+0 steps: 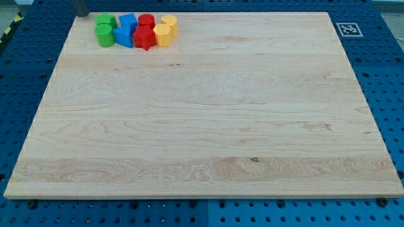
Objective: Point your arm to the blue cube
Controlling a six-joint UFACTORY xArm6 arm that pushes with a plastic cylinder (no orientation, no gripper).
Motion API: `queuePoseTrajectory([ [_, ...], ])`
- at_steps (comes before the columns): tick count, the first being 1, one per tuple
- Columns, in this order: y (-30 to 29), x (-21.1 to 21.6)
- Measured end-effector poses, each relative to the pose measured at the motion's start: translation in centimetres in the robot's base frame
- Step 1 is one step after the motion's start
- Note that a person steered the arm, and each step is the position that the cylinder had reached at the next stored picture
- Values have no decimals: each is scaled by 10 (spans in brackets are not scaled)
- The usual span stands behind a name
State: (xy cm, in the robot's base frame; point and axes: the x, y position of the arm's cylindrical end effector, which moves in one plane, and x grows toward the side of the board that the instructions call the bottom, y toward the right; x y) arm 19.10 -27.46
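Eight small blocks sit in a tight cluster at the top left of the wooden board (202, 126). From the view's left they are two green blocks (105, 34), two blue, two red and two yellow. The upper blue block (129, 21) looks like a cube. The lower blue block (124, 36) has a more angular shape. A red star-like block (144, 38) and a red cylinder (146, 21) stand to the right of the blue ones, then the yellow blocks (164, 35). My tip (82, 14) is at the board's top edge, left of the green blocks and apart from them.
A black-and-white square marker (347, 29) lies at the board's top right corner. Blue perforated table surface (385, 75) surrounds the board on all sides. Yellow-black tape (7, 28) shows at the far top left.
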Motion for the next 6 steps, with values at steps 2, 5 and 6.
queuePoseTrajectory([
  [2,16,1],
  [5,62,1],
  [6,62,1],
])
